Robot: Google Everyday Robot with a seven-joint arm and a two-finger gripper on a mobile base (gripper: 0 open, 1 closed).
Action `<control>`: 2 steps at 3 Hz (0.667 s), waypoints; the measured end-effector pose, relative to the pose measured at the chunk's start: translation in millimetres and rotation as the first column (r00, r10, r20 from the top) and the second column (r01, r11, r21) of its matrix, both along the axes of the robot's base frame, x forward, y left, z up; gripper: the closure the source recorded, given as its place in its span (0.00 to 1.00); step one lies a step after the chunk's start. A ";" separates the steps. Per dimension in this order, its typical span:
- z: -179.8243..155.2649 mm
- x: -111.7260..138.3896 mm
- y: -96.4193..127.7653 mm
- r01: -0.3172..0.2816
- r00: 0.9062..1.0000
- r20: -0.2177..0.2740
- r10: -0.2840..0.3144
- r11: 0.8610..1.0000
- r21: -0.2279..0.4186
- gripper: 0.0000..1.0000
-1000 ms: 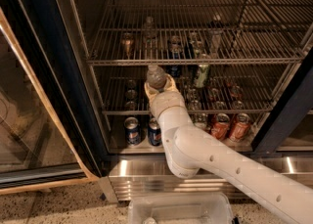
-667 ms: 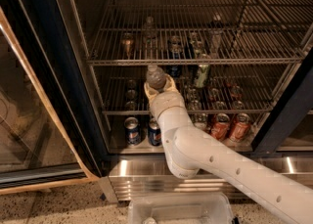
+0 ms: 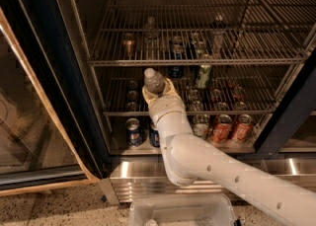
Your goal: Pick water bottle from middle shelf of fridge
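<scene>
The water bottle [image 3: 153,80], clear with a pale cap, is upright in my gripper [image 3: 157,91], whose cream fingers are shut around its lower body. I hold it in front of the open fridge [image 3: 44,67], in the gap above the middle shelf [image 3: 222,113], a chrome wire rack with several cans on it. My white arm reaches up from the lower right.
A green-and-white bottle [image 3: 203,74] stands right of my gripper. The middle shelf [image 3: 247,61] holds cans, a clear bottle [image 3: 150,27] and a dark-capped bottle [image 3: 217,32]. Blue [image 3: 133,131] and red cans [image 3: 222,129] stand on the floor panel. The glass door [image 3: 29,121] is open at left. A clear bin [image 3: 180,212] sits below.
</scene>
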State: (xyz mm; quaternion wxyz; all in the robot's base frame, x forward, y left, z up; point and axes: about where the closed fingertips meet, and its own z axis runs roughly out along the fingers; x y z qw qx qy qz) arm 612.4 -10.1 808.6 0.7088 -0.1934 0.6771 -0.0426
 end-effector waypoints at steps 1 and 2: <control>9.6 -2.7 4.4 0.013 0.999 0.040 -0.012 1.000 -0.019 1.00; 28.5 -15.2 8.6 0.041 0.992 0.118 -0.036 0.998 -0.040 1.00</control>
